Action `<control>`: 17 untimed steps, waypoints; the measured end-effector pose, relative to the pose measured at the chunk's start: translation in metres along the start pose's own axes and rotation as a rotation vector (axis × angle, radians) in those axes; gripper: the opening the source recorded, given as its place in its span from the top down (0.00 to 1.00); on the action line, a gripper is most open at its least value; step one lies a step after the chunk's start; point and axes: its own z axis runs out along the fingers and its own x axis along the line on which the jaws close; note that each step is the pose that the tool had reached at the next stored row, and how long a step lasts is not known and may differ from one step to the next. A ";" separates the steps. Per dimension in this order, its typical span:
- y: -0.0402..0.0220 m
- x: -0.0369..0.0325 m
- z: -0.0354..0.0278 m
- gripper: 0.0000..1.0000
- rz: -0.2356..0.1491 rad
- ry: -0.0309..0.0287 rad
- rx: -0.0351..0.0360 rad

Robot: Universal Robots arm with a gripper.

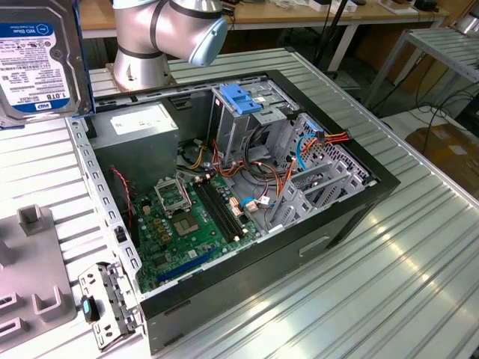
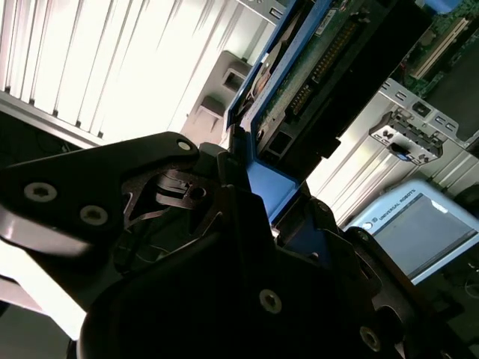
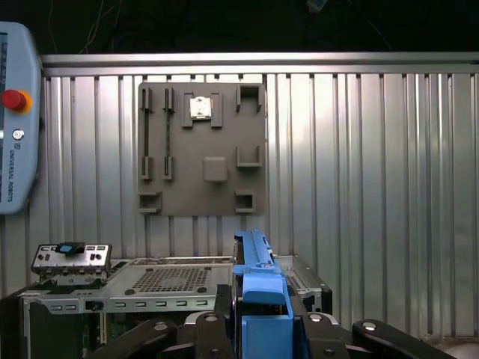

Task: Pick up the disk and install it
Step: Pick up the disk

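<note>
A ribbed metal worktop [image 1: 419, 284] fills the scene, with wooden benches and cables behind it. An open computer case [image 1: 224, 307] lies on it, side panel off. Inside are a green circuit board [image 1: 187, 224], a grey metal box [image 1: 142, 131] with a white sticker, and a tall metal cage topped by a light-blue flap [image 1: 243, 97]. The grey arm [image 1: 168, 30] rises behind the case.

The disk [image 1: 37, 56] sits in the upper corner at the exterior view's left, outside the case, with its white-and-blue label facing the camera. In the first wrist view it [image 3: 258, 277] stands edge-on, its blue rail running up between the black fingers [image 3: 224, 299] of the tool [image 3: 260, 307]. The tool is pressed together on the disk, pinching it by the blue rail. In the second wrist view the disk's [image 2: 322, 67] bare circuit-board side and connector pins show above the tool [image 2: 266, 187].

A grey holder plate [image 1: 30, 262] with raised blocks lies on the worktop at the exterior view's left of the case. A small metal bracket [image 1: 108, 299] with a blue latch rests near the case's corner. A control pendant [image 3: 15, 112] with a red button lies on the worktop in the first wrist view.
</note>
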 end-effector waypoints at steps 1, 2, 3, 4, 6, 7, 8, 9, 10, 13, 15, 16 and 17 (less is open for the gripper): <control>-0.0024 0.0000 -0.0001 0.63 0.000 0.0000 -0.0001; -0.0042 0.0000 0.0000 0.63 0.000 0.0000 -0.0001; -0.0060 0.0007 -0.0001 0.63 0.000 0.0000 -0.0002; -0.0068 0.0023 -0.0001 0.63 0.000 -0.0001 -0.0001; -0.0076 0.0061 -0.0001 0.63 0.000 -0.0001 -0.0001; -0.0079 0.0083 -0.0002 0.63 0.000 0.0000 -0.0002; -0.0082 0.0107 -0.0001 0.63 0.000 -0.0001 -0.0001; -0.0086 0.0130 -0.0002 0.63 0.000 0.0000 -0.0002; -0.0091 0.0149 -0.0002 0.63 0.000 0.0000 -0.0001; -0.0172 0.0184 -0.0001 0.63 0.000 0.0000 -0.0006; -0.0256 0.0192 -0.0001 0.63 0.000 0.0000 -0.0010; -0.0292 0.0193 -0.0001 0.63 0.000 0.0000 -0.0012; -0.0330 0.0194 -0.0001 0.63 0.000 0.0001 -0.0013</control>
